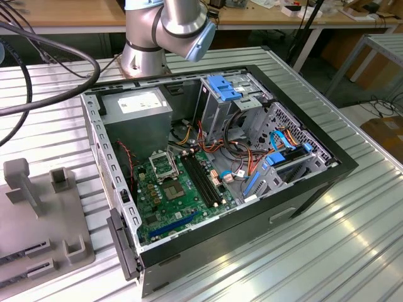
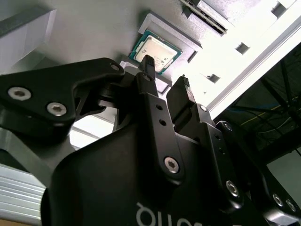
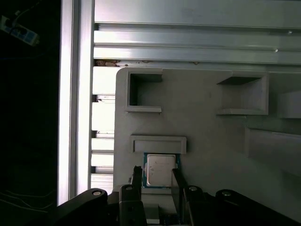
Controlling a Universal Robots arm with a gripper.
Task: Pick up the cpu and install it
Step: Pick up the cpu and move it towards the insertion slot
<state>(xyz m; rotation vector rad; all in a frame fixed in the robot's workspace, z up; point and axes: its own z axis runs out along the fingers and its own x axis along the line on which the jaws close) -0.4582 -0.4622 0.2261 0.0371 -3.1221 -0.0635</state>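
The cpu (image 3: 160,170) is a small square chip with a silver-grey top and a green rim. It lies in a recess of the grey holder block (image 3: 202,136), next to a low raised bar. In both wrist views my gripper (image 3: 156,169) hangs close over the chip, open, with one black finger (image 3: 137,175) on each side of it. From the second wrist view the cpu (image 2: 155,49) lies just beyond the fingertips of the gripper (image 2: 165,69). The green motherboard (image 1: 179,201) with its silver-framed socket (image 1: 162,165) lies inside the open computer case (image 1: 327,170).
In the exterior view the grey holder block (image 1: 38,214) sits at the left on the slatted metal table (image 1: 327,251), beside the case. The arm's base (image 1: 145,53) stands behind the case. A power supply (image 1: 138,104), drive cage (image 1: 230,94) and loose cables (image 1: 252,151) crowd the case.
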